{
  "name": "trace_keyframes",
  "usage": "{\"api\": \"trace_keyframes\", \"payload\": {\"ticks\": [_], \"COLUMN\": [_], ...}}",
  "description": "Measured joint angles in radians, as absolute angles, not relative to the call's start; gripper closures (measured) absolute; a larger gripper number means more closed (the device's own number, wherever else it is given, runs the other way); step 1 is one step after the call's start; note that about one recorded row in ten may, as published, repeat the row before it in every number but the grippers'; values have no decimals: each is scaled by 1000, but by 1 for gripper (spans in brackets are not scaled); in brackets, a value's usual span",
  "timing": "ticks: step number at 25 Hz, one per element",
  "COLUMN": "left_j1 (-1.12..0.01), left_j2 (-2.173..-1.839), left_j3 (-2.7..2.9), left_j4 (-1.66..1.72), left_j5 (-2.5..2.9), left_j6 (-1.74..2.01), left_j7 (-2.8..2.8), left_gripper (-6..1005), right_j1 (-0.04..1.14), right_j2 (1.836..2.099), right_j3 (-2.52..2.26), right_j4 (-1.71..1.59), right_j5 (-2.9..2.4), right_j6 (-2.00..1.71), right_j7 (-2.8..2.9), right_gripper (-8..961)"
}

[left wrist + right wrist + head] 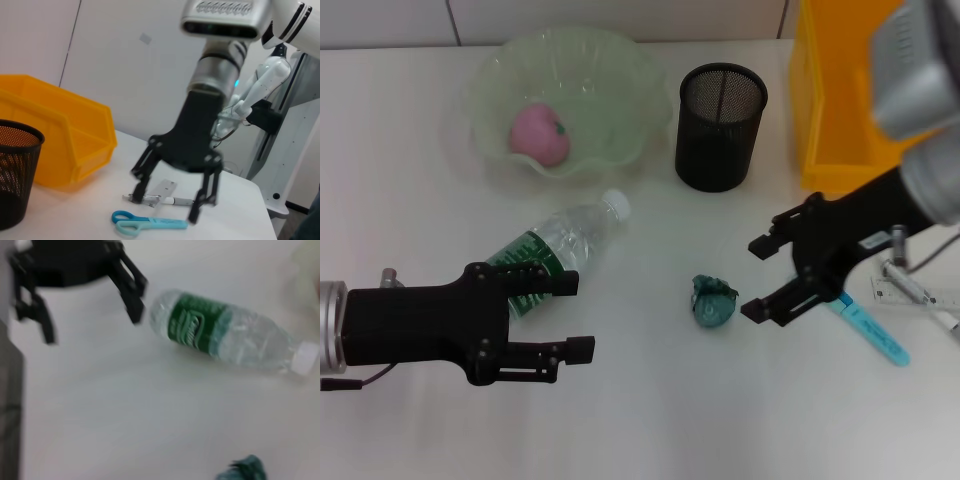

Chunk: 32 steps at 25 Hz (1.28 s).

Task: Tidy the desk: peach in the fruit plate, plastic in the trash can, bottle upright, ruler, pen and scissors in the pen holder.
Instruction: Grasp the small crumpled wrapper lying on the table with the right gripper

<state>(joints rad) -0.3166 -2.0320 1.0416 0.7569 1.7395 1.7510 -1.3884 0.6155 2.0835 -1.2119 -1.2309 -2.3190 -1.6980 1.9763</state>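
I see my right gripper spread wide with nothing in it, just beside the crumpled green plastic mid-desk. My left gripper is also released, over the lying bottle. The peach sits in the fruit plate near the far edge, the scissors toward the right edge

Behind the desk, along its far edge — a pale tiled wall, crossed by thin dark seams. Past the desk's right edge — white jointed equipment with cables and a black block, beside a tall white panel.
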Motion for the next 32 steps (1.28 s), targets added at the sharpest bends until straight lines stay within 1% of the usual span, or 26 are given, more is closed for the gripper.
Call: {"api": "trace_keyframes", "payload": {"ticks": [9,21,27,32], "left_j1": [-315,-316,-314,-315], "left_j2": [-2034,-2044,-2045,-2044], "left_j3": [1048,1042,1042,1041], "left_j4": [754,753,748,742], "left_j5": [1756,1791,1792,1792], "left_j6": [1762,1773,1772,1770], "left_j7": [-1388,-1377,-1377,-1377], "left_gripper": [188,189,189,189], "right_j1": [644,646,646,645], "right_j2": [2088,2091,2091,2091], "right_j3": [-1485,-1622,-1645,-1644], "right_j4": [-1212,-1151,-1137,-1133], "right_j5": [-2371,-2371,-2371,-2371], "right_j6": [-1491,-1324,-1298,-1298], "right_j7": [2039,2060,2068,2068], "right_gripper": [134,134,267,492]}}
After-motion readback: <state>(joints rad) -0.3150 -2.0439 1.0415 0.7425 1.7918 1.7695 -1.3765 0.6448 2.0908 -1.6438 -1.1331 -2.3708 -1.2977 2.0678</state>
